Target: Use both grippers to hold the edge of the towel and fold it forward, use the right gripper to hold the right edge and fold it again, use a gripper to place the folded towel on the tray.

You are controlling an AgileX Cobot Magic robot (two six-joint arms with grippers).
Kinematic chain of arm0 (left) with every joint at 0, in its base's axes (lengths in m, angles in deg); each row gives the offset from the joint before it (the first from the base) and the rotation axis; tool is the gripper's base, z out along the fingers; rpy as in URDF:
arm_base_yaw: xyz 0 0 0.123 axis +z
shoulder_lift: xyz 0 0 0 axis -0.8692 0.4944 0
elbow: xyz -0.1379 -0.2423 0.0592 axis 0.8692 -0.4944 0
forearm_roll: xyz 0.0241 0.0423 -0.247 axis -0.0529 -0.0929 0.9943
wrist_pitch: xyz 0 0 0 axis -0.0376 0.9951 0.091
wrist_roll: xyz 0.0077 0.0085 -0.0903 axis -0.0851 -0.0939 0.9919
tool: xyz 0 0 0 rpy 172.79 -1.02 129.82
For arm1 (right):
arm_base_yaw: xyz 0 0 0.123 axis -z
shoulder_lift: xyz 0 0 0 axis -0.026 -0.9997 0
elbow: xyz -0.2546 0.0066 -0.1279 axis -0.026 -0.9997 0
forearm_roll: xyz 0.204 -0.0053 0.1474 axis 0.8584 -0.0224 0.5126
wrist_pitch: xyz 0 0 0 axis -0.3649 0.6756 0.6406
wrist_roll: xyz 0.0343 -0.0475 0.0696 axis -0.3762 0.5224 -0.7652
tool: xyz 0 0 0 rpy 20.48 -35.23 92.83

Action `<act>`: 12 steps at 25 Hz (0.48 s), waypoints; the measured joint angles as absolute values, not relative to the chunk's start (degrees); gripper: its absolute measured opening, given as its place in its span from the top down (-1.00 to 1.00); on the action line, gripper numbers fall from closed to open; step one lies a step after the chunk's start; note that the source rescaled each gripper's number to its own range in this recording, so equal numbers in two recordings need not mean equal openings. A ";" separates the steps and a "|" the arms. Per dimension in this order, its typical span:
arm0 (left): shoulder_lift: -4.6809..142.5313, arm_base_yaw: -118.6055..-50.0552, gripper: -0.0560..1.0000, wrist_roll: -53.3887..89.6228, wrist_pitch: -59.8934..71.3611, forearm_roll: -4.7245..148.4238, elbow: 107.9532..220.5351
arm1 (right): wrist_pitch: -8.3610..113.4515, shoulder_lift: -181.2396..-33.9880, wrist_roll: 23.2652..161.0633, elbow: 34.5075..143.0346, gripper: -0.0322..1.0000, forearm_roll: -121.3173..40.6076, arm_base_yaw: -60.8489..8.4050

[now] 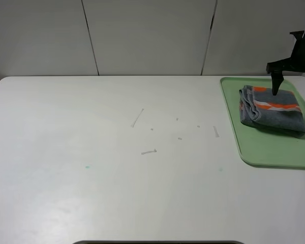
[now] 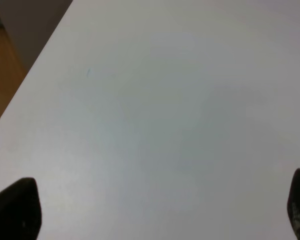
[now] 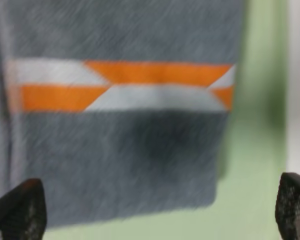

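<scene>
Folded towel [image 1: 272, 109] lying inside tray [image 1: 254, 152], striped band facing up, nearer tray's far rim.

Right gripper [image 1: 276, 84] moving well above towel, jaws standing apart, gripping nothing.

Left gripper [image 2: 155, 210] sitting over bare desk [image 1: 117, 168], well away from tray, jaws apart (also empty).

Risk, as judgement: finger tips well clear of terry loops, so little chance of lift snagging cloth, dragging top layer, undoing fold.
</scene>
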State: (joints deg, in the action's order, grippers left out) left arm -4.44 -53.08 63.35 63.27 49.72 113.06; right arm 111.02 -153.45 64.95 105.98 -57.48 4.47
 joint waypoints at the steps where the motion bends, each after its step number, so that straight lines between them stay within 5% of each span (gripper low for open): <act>1: -4.44 -53.08 -1.00 63.35 63.27 49.72 113.06 | 111.72 -152.99 65.54 106.00 -1.00 -56.31 4.47; 12: -4.44 -53.08 -1.00 63.35 63.27 49.72 113.06 | 112.70 -137.98 68.05 104.75 -1.00 -48.25 4.47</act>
State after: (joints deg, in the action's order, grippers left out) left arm -4.44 -53.08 63.35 63.27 49.72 113.06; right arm 112.70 -137.98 68.05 104.75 -48.25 4.47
